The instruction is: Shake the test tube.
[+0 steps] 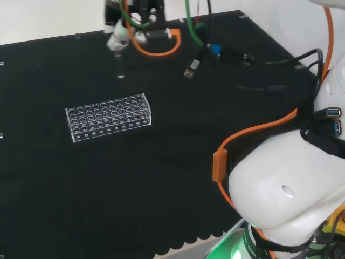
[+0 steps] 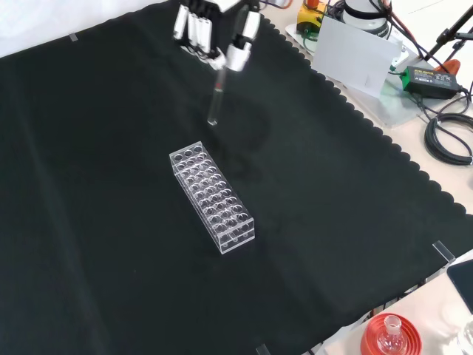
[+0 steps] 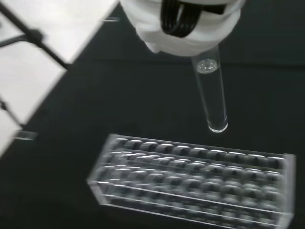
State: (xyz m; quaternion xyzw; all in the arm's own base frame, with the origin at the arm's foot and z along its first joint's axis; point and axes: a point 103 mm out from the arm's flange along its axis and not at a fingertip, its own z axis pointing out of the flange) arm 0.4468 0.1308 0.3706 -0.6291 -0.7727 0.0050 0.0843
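Observation:
A clear glass test tube [image 2: 216, 99] hangs upright in the air, pinched at its top by my hand [image 2: 214, 33] near the front view's top. In the head view the hand [image 1: 119, 33] sits at the far edge of the cloth with the tube [image 1: 119, 66] pointing down below it. The wrist view shows the tube [image 3: 211, 95] close up, its rounded end free above the cloth. A clear plastic test tube rack [image 2: 211, 195] with several holes stands on the black cloth below and in front of the tube, also seen in the head view as the rack [image 1: 108, 116] and in the wrist view as the rack [image 3: 195, 179].
A red ribbed stand with a small flask [image 2: 390, 336] sits off the cloth's near right corner in the front view. Cables, a power supply [image 2: 427, 78] and a white sheet lie beyond the cloth's right edge. The arm's white links [image 1: 294, 183] fill the head view's right.

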